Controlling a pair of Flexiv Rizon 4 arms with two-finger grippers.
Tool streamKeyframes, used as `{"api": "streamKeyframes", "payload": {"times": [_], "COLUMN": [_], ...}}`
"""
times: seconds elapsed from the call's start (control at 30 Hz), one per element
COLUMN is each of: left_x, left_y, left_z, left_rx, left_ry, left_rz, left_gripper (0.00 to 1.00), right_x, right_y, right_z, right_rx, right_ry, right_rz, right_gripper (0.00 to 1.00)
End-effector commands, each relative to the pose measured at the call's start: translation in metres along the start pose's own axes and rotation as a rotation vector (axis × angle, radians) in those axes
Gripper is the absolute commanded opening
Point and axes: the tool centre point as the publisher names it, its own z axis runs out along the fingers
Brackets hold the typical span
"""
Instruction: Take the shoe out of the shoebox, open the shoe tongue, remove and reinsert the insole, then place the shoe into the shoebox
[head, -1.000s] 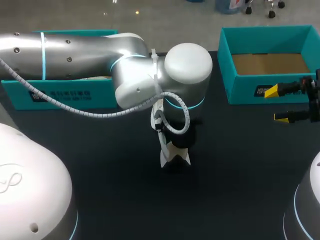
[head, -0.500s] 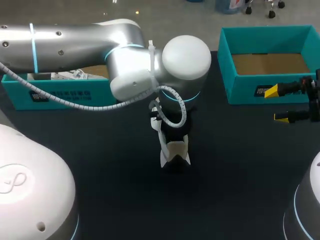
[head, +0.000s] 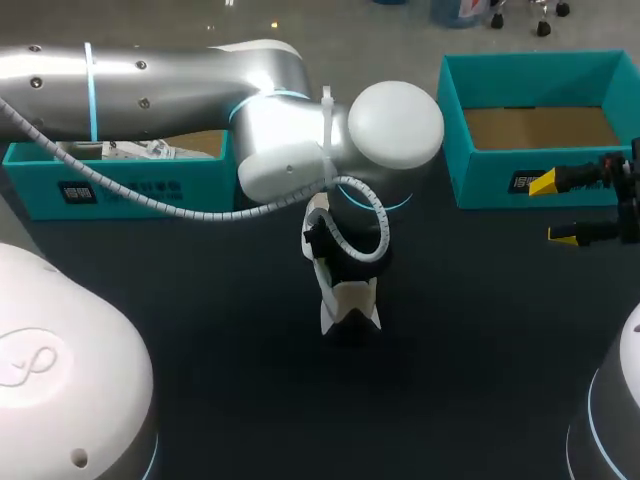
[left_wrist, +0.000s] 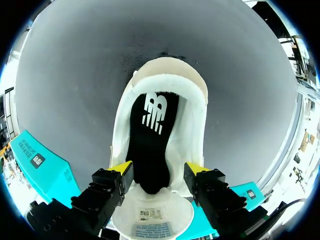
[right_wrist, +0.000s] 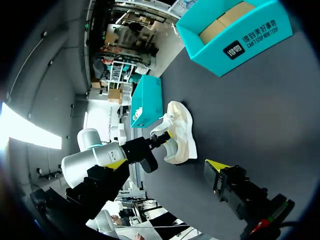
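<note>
A white shoe (head: 347, 301) stands on the dark table near the middle, under my left arm's wrist. In the left wrist view the shoe (left_wrist: 197, 125) shows its black insole (left_wrist: 150, 145) lying inside, with the tongue (left_wrist: 152, 222) folded back toward the gripper. My left gripper (left_wrist: 160, 171) is open at the shoe's mouth, one yellow tip on each side of the insole's near end. The teal shoebox (head: 480, 175) stands at the back right, holding only brown cardboard. My right gripper (head: 553, 210) hangs open in front of it, holding nothing. From the right wrist, the shoe (right_wrist: 184, 131) lies ahead.
A second teal box (head: 110, 185) with a white shoe in it stands at the back left, behind my left arm. Dark table surface (head: 480, 340) lies bare between the shoe and my right gripper.
My left gripper's fingers have come apart over the shoe's mouth. The left arm's wrist has shifted a little to the right. The shoe and the right arm have stayed put.
</note>
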Motion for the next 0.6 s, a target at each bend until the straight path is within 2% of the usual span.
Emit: {"api": "streamKeyframes", "payload": {"times": [0.03,0.43,0.6], "left_x": [0.004,0.011,0.011], "left_y": [0.001,0.002,0.003], "left_z": [0.001,-0.002,-0.010], "left_rx": [0.002,0.019,0.025], "left_ry": [-0.004,-0.033,-0.048], "left_rz": [-0.002,0.003,0.008], "left_gripper": [1.00,1.00,1.00], "right_x": [0.001,0.001,0.001], "right_y": [-0.001,-0.001,-0.001], "right_z": [0.000,0.000,0.000], "right_rx": [-0.001,-0.001,-0.001], "right_ry": [-0.005,-0.005,-0.005], "right_rz": [0.001,0.001,0.001], "right_gripper": [1.00,1.00,1.00]}}
